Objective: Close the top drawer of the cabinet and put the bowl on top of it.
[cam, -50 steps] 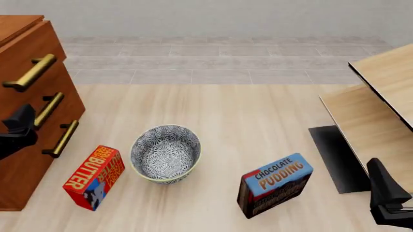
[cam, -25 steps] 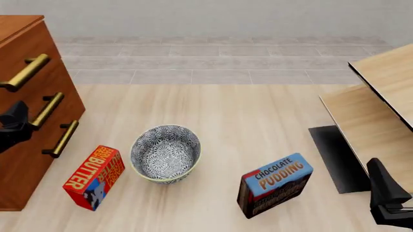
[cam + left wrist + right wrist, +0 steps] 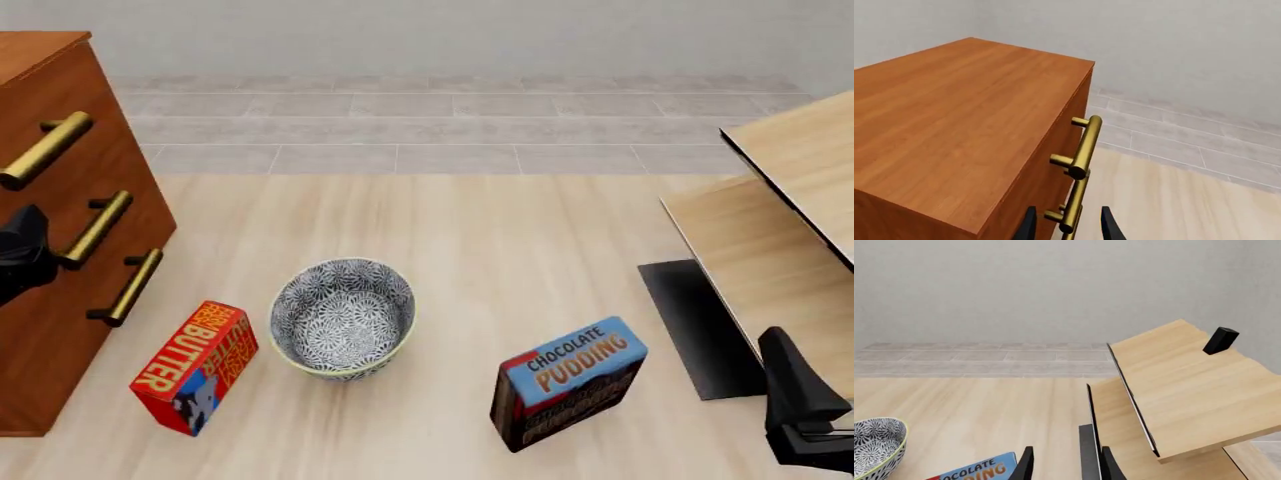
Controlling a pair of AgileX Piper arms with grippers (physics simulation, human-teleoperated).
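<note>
The tall reddish-brown wooden cabinet [image 3: 54, 290] stands at the left edge of the front view, its smooth grain running along a flat top [image 3: 954, 125]. Its uppermost drawer front [image 3: 60, 140] sits flush with the two below, and each carries a long round brass bar handle on two short posts; the top drawer's handle [image 3: 44, 150] shines dull gold.

The left gripper [image 3: 20, 255], matte black and angular, hangs just in front of the drawer fronts, level with the middle handle [image 3: 96, 228]. In the left wrist view its two thin dark fingertips [image 3: 1029, 227] stand apart on either side of the line of handles, holding nothing.

The round deep bowl with a dense blue-and-white floral pattern and a pale yellowish rim [image 3: 342, 318] rests upright on the pale wood-plank table [image 3: 507, 230], between a red rectangular butter box [image 3: 195, 366] lying tilted to its left and a blue-topped chocolate pudding box [image 3: 567, 383] to its right.

The right gripper [image 3: 805, 415] sits low at the right, near a pale light-wood slab-built piece of furniture [image 3: 1174, 385] with dark edges. Its fingertips [image 3: 1026, 465] are spread and empty.
</note>
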